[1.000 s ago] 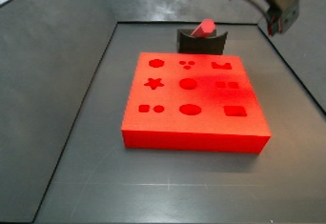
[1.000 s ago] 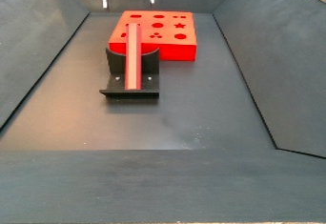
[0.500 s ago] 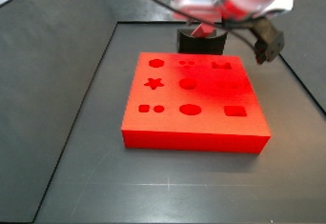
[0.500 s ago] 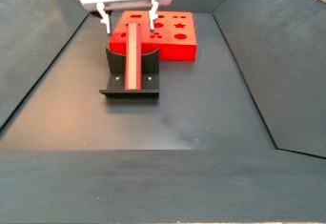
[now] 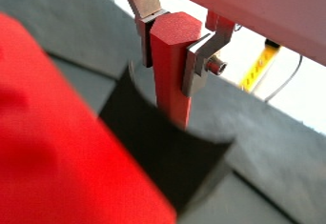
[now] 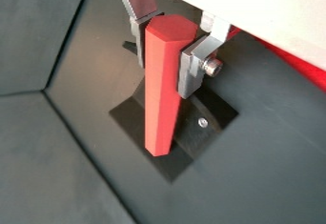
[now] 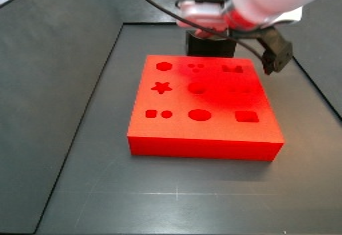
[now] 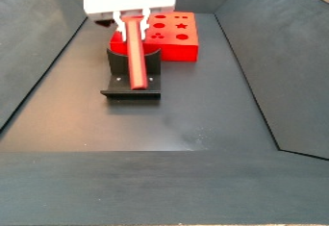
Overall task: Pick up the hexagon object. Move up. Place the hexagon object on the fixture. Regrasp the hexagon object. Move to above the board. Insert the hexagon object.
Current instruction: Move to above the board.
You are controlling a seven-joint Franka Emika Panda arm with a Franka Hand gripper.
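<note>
Down over the fixture (image 8: 131, 84) is where I see my claw (image 8: 133, 22), at the far end of the dark worktop (image 8: 180, 124) and just in front of the board (image 8: 171, 36). From a side view, the hexagon object (image 8: 133, 62) lies along the fixture as a long pink-red rod, its far end up between the claw's plates. Both wrist views bring this close: the hexagon object (image 5: 173, 64) (image 6: 163, 90) sits between the two silver fingers (image 5: 201, 59) (image 6: 196, 58), one plate on each side, and the plates look pressed against its flat sides, so I read the claw (image 5: 173, 39) (image 6: 167, 32) as pinching the rod near its upper end. Its lower end reaches down to the fixture (image 5: 178, 161) (image 6: 178, 137), whose dark plate shows a small screw in a wrist view. A blurred mass of the board (image 5: 57, 142) fills one side of a wrist view. From the remaining side view, the arm hides most of the fixture (image 7: 211, 47) behind the board (image 7: 201, 104), and I cannot make out the rod there
</note>
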